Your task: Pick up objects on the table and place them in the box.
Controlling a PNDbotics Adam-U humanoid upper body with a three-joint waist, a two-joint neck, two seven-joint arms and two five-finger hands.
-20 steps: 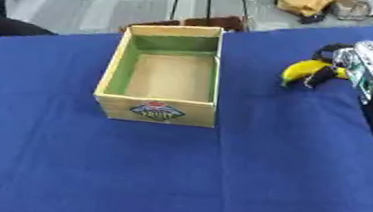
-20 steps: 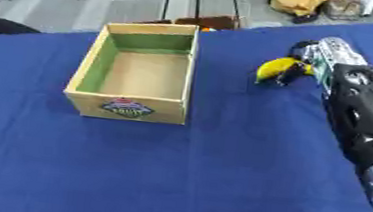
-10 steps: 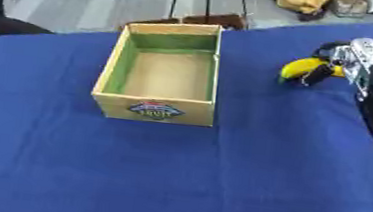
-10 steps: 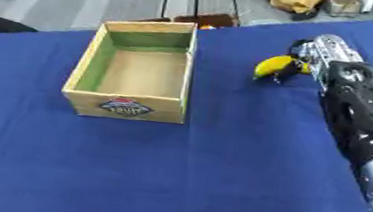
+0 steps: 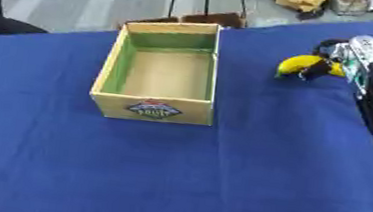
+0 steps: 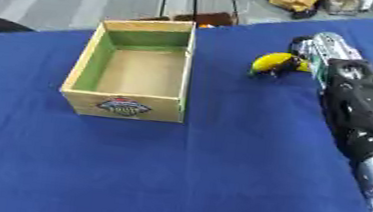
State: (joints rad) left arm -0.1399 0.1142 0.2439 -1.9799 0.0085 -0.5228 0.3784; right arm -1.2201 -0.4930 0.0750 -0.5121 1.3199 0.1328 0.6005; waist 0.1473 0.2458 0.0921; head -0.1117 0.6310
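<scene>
Banana in hand, box empty.
My right hand (image 5: pixel 343 63) grips the banana (image 5: pixel 299 65) right of the box (image 5: pixel 155 109); drop-off remains.

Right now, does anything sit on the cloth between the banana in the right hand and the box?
Nothing visible does. The right hand holds the banana, and only bare blue cloth lies between it and the empty box.

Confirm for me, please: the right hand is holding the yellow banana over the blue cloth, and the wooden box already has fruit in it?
Not quite. The wooden box is empty, as the left eye view shows. The right hand does hold the yellow banana over the blue cloth.
</scene>
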